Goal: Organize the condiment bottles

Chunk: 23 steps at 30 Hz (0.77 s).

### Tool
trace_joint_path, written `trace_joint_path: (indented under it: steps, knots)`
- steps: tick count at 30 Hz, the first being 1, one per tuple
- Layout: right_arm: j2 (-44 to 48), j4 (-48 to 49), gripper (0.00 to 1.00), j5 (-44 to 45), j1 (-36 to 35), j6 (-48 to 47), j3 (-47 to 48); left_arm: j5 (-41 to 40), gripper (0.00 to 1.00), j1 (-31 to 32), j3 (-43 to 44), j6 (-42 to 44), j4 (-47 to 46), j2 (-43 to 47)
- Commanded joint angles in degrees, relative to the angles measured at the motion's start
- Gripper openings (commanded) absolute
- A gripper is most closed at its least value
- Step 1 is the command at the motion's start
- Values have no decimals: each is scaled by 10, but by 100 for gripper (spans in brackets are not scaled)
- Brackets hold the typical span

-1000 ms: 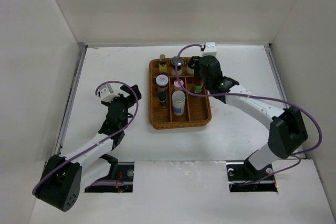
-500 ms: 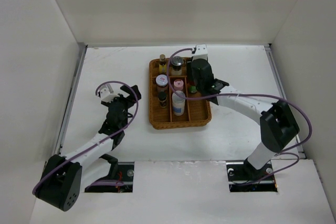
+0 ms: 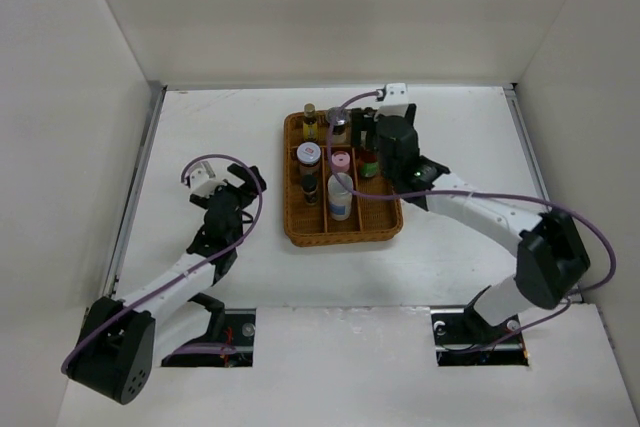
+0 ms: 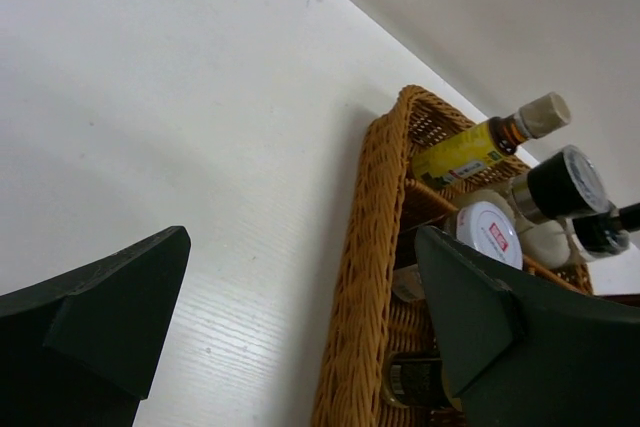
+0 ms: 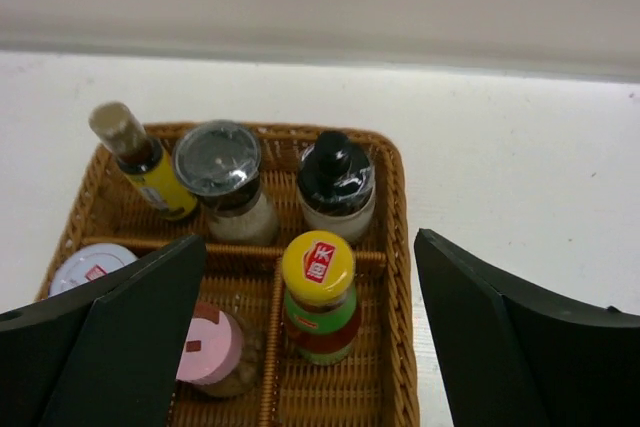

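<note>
Both jaws spread: right arm (image 3: 470, 202) extended over yellow-capped bottle (image 5: 318, 297) in tray (image 3: 344, 239); left arm (image 3: 190, 257) bent, aside.

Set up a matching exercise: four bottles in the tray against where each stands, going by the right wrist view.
Bottles:
1 shaker
2 black-capped bottle
3 yellow-capped bottle
4 pink-lidded jar

Places in the tray:
A near row, right
B back row, middle
C near row, middle
D back row, right

Pairs: 1-B, 2-D, 3-A, 4-C
</note>
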<state>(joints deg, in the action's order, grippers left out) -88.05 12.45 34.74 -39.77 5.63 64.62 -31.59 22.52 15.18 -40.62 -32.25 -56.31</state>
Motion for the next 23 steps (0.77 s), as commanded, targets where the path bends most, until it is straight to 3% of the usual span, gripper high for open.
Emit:
trace_joint_path:
  steps: [1,5,7,8,10,12,14,16,20,23]
  knots:
    - [88,33,95,13,-4,23,-19,-35,100,-2,50,-10,66,13]
    - [167,37,97,13,-4,75,-87,-32,100,4,91,-17,129,-3]
    - [205,42,91,13,-3,116,-135,-28,100,8,104,-20,148,-11]
    - [226,44,84,13,-2,139,-163,-26,100,11,111,-20,159,-14]
    - [269,48,55,13,2,178,-216,-21,100,13,127,-21,182,-22]
    - [307,49,35,14,3,208,-259,-15,100,13,146,-21,207,-28]
    - [341,43,29,16,3,231,-298,-15,100,14,164,-19,227,-34]
    - [362,42,32,22,2,237,-328,-15,100,14,179,-17,239,-38]
    - [371,43,65,23,17,240,-367,-15,100,15,207,-10,258,-54]
    - [367,43,82,16,18,243,-375,-15,100,20,227,-3,272,-66]
